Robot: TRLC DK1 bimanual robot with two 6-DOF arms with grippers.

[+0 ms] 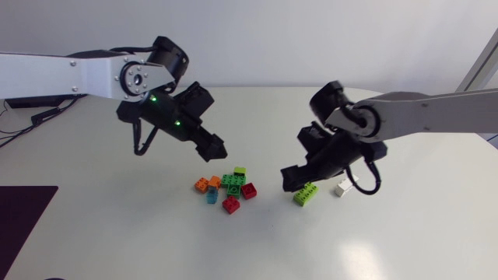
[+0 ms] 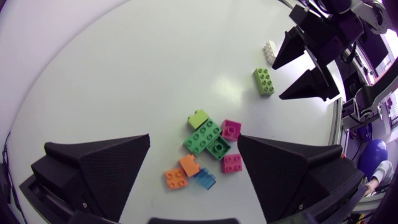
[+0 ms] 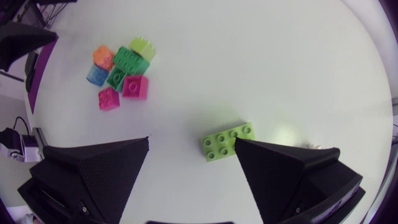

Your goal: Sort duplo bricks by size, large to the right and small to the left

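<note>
Mid-table before me sits a cluster [image 1: 226, 187]: two orange bricks [image 1: 201, 184], a blue brick [image 1: 212, 195], two red bricks [image 1: 231, 204] and a small lime brick [image 1: 240, 171] around a long green brick [image 1: 232, 181]. Apart to my right lies a long lime brick [image 1: 305, 194], studs up, with a white brick [image 1: 342, 187] near it.

Head view: a fixed camera above the table [image 1: 109, 233] looks down from far enough to take in the left arm [image 1: 70, 74] entering at the left and the right arm [image 1: 436, 109] at the right. Left wrist view: a fisheye camera on the left arm's last link looks down past the left gripper [image 2: 193, 137] at the brick cluster [image 2: 208, 146], with the lime brick [image 2: 263, 81] and right gripper [image 2: 276, 83] farther right. Right wrist view: the matching camera, nearer the table, faces the lime brick; cluster and lime brick appear in all three views.
</note>
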